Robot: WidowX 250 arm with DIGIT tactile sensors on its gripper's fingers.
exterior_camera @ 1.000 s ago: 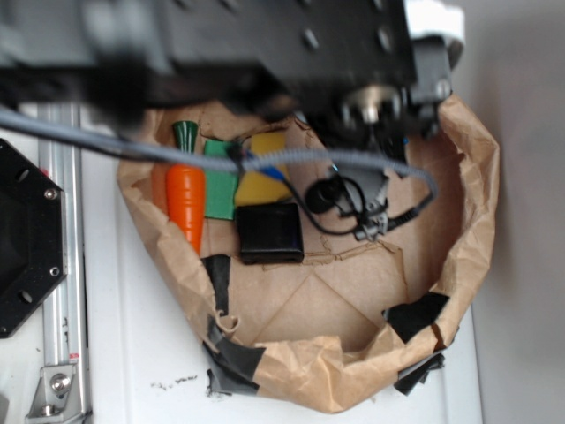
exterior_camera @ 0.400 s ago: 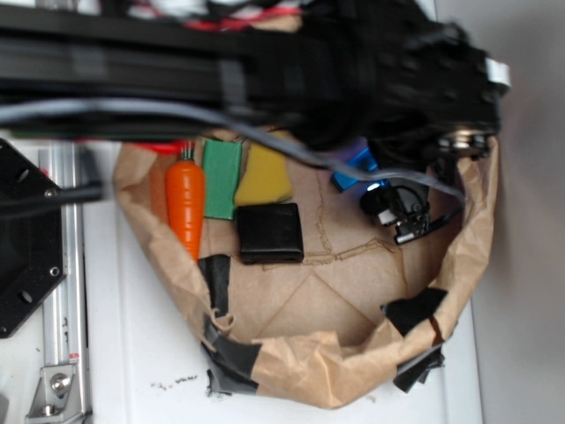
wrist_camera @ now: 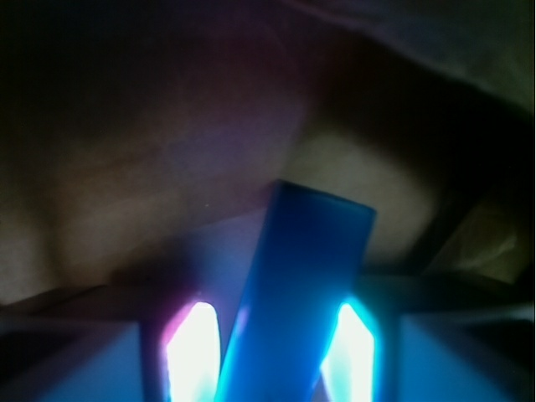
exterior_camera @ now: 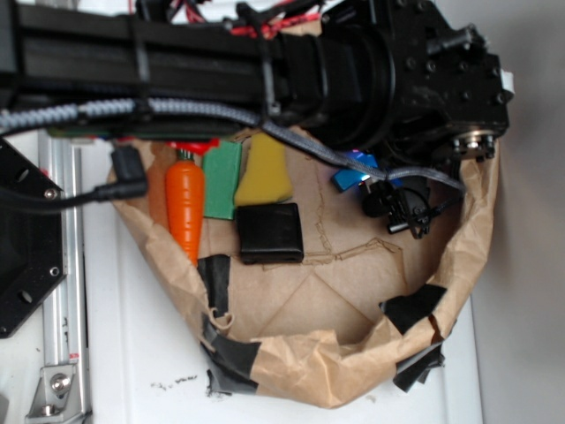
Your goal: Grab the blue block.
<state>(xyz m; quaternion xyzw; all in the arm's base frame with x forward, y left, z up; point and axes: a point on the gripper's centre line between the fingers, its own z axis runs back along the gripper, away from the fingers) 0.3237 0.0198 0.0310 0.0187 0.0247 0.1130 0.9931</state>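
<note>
The black arm (exterior_camera: 221, 62) stretches across the top, its wrist over the upper right of the paper bag (exterior_camera: 459, 256). In the wrist view the gripper (wrist_camera: 276, 352) has a finger (wrist_camera: 100, 368) either side of the blue block (wrist_camera: 301, 293), close against it.

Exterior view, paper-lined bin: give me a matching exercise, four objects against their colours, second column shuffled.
Objects:
1. carrot
2. square block
3. block beside the carrot
4. block under the gripper

Colours:
A. green
B. blue
C. orange
D. black

Pairs: 1-C, 2-D, 3-A, 4-B
</note>
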